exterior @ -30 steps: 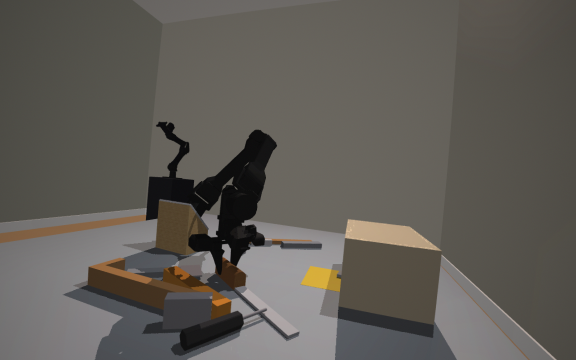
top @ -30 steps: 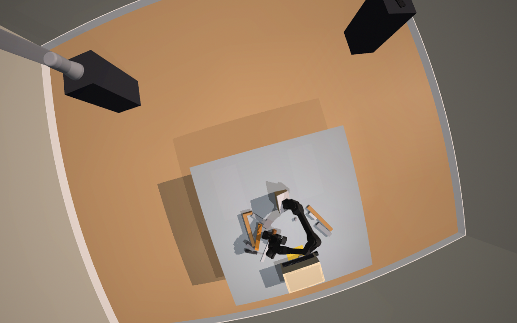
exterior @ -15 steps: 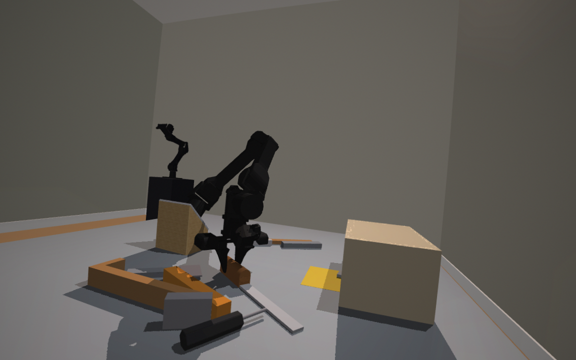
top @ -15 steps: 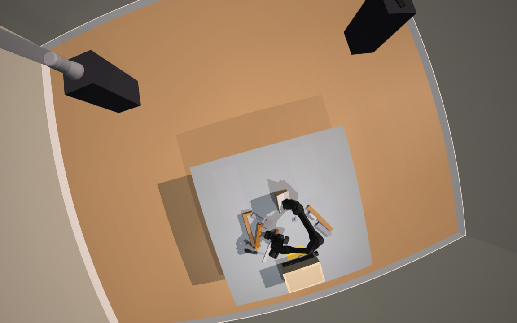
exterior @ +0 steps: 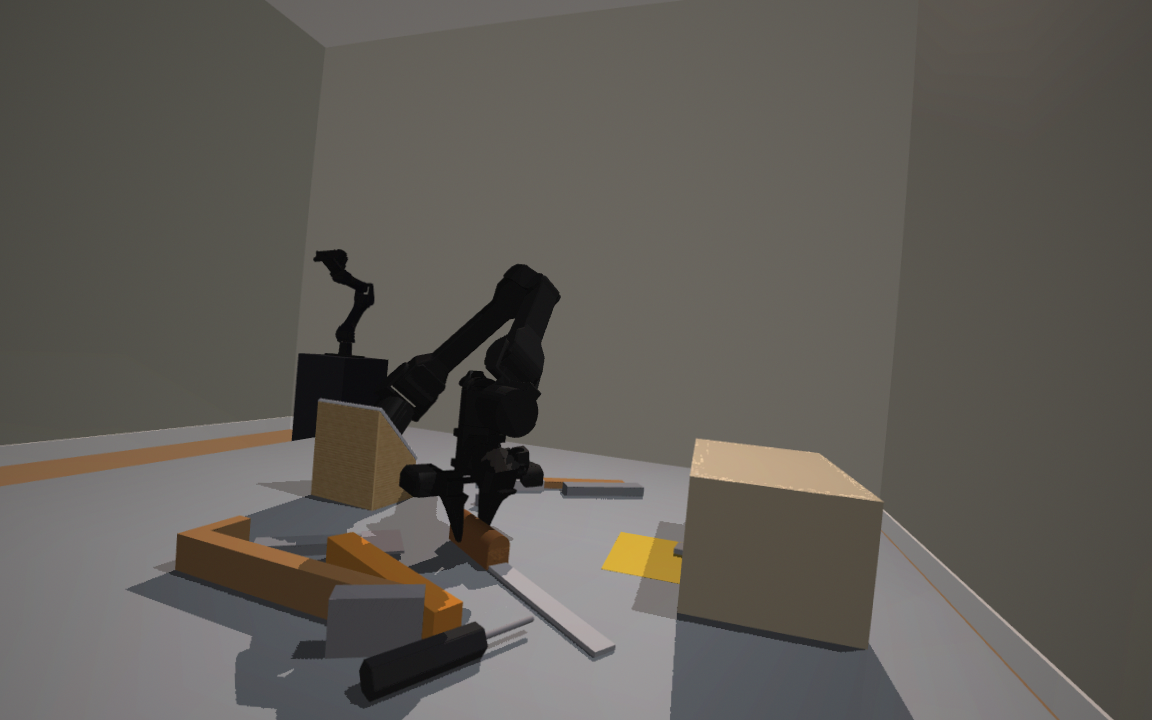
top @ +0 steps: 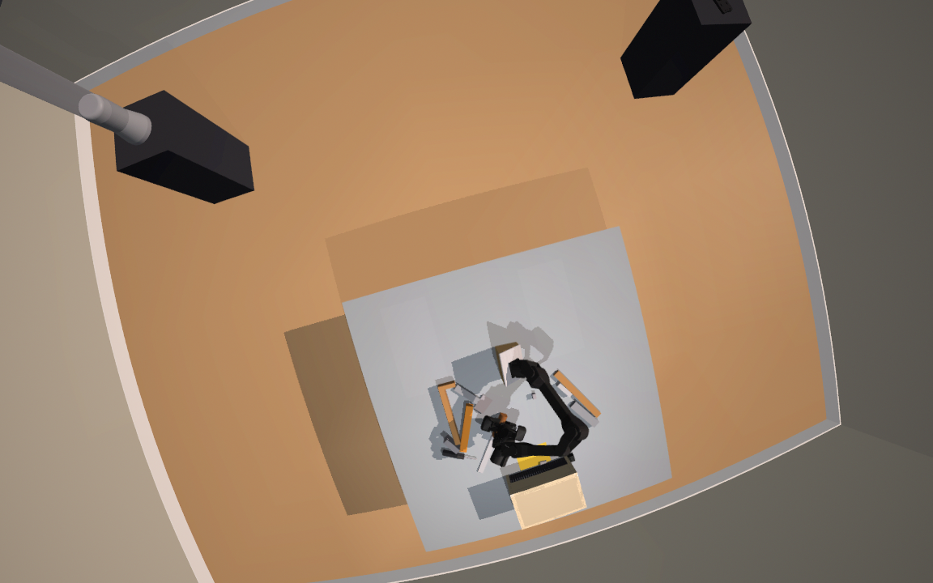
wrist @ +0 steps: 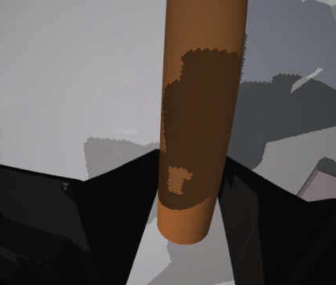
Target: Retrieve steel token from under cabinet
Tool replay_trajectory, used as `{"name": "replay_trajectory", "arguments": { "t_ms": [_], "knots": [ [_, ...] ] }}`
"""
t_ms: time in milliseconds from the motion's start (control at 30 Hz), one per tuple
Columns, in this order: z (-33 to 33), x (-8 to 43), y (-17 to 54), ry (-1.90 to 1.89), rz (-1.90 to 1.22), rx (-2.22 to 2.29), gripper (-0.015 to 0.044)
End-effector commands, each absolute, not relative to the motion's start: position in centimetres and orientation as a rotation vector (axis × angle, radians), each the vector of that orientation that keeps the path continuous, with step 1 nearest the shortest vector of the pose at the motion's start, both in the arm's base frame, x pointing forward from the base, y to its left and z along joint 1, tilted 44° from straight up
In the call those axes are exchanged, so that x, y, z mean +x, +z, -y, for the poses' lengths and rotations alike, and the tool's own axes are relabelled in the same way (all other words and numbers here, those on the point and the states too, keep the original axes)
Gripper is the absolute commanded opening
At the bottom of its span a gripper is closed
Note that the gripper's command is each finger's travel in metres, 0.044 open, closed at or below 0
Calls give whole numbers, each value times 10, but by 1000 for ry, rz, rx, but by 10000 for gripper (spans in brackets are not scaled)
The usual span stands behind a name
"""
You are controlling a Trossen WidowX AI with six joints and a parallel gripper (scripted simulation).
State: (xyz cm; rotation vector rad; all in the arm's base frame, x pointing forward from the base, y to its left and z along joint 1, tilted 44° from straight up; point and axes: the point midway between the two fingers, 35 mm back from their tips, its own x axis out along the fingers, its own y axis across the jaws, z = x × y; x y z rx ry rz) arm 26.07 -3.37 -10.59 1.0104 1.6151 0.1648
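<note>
My gripper [top: 503, 427] [exterior: 471, 530] [wrist: 189, 159] is shut on the rounded orange-brown handle [exterior: 483, 543] [wrist: 205, 115] of a flat-bladed tool. Its long pale blade [top: 484, 455] [exterior: 553, 608] points toward the front in the exterior view, low over or on the table; I cannot tell which. The beige cabinet [top: 548, 501] [exterior: 777, 555] stands to the right in the exterior view, with dark vent slots [top: 538, 472] on its front in the top view. The yellow marked area [top: 528, 463] [exterior: 629, 553] lies before it, partly hidden. I cannot make out the token.
An orange L-shaped piece [top: 446, 406] [exterior: 240, 564], an orange bar [top: 466, 429] [exterior: 388, 577], a grey block [exterior: 374, 622] and a black-handled rod tool [top: 453, 454] [exterior: 423, 660] lie on the blade's other side from the cabinet. A wooden wedge [exterior: 343, 458] stands by the arm base. More bars [top: 577, 393] [exterior: 602, 490] lie beyond.
</note>
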Motion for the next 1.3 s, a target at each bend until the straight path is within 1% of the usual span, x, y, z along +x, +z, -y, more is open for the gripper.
{"name": "replay_trajectory", "arguments": {
  "t_ms": [0, 1267],
  "knots": [
    [29, 262, -101, 169, -1610, 1016, 0],
    [-4, 266, -70, 171, -1611, 1019, 0]
  ]
}}
